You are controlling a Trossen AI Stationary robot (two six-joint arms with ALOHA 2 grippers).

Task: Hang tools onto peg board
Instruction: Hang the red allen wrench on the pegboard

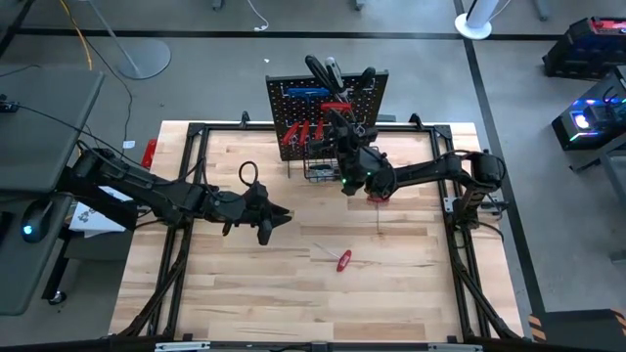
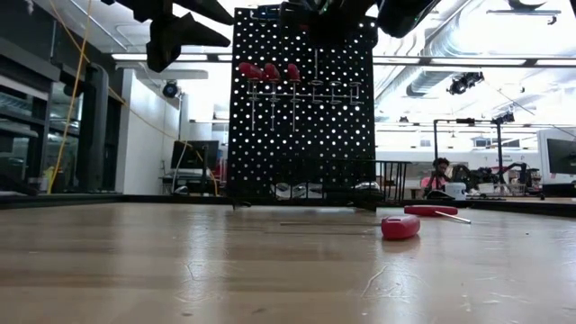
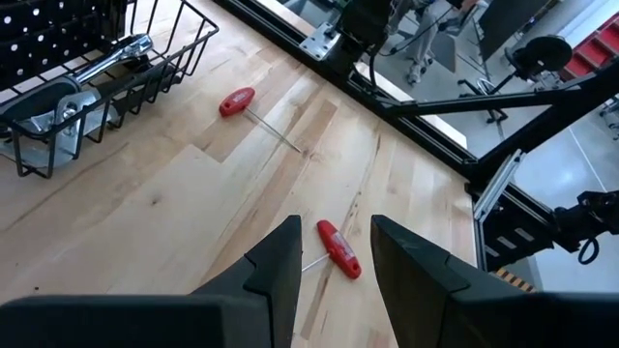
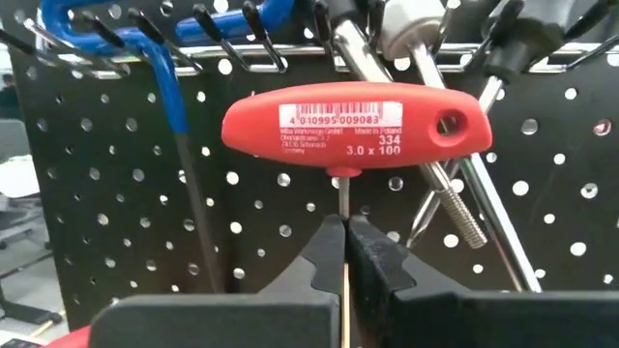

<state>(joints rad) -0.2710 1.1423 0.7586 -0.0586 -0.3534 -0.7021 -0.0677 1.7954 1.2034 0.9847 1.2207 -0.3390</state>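
Note:
The black peg board (image 1: pixel 328 108) stands upright at the table's far side, with blue and red tools on its hooks and a wire basket (image 3: pixel 106 97) at its foot holding silver tools. My right gripper (image 4: pixel 345 232) is up in front of the board, shut on a red T-handle tool (image 4: pixel 353 126). My left gripper (image 3: pixel 335 224) hovers open over the table's left middle, with nothing between its fingers. Below it a red-handled tool (image 3: pixel 338 249) lies flat on the wood. Another red-handled tool (image 3: pixel 237 101) lies nearer the basket. My right gripper pinches the tool's thin metal shaft (image 4: pixel 344 198) between its two fingertips, just below the red handle. The fingers point roughly level toward the peg board. The handle sits crosswise beyond the fingertips, lifted clear of the table, close before the board's hooks; whether it touches one I cannot tell.
A blue T-handle key (image 4: pixel 160 58) and black-handled screwdrivers (image 4: pixel 503 48) hang on the hook row right by the held tool. A black frame (image 1: pixel 196 132) rims the wooden table. Bare wood lies at the near side.

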